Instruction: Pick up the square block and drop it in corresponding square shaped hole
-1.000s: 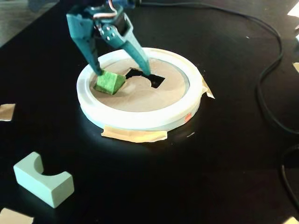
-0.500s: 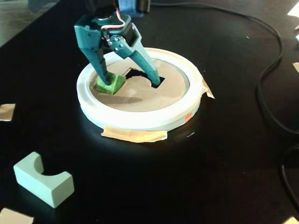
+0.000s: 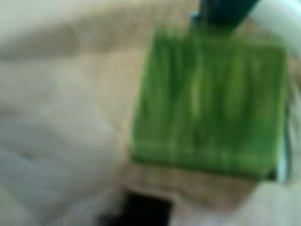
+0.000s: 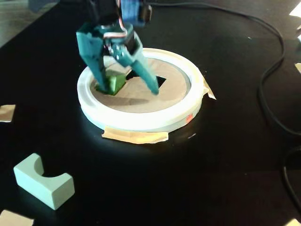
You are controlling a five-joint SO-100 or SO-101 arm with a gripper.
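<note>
The green square block (image 4: 114, 83) lies tilted at the left side of the brown cardboard lid (image 4: 136, 96) of a white round container (image 4: 141, 120). It looks partly sunk into an opening there. My teal gripper (image 4: 128, 90) stands over the lid with its jaws wide apart. One finger (image 4: 98, 75) touches the block's left side, the other finger (image 4: 148, 80) reaches toward a dark hole (image 4: 162, 81). The blurred wrist view shows the block (image 3: 211, 103) large and close, a teal finger (image 3: 225, 12) at its top edge and a dark hole (image 3: 146, 212) below.
A pale green block with a round notch (image 4: 44, 181) lies at the front left of the black table. Cardboard scraps (image 4: 7, 113) lie near the left edge. A black cable (image 4: 273, 61) runs along the right side. Tape (image 4: 136, 136) holds the container down.
</note>
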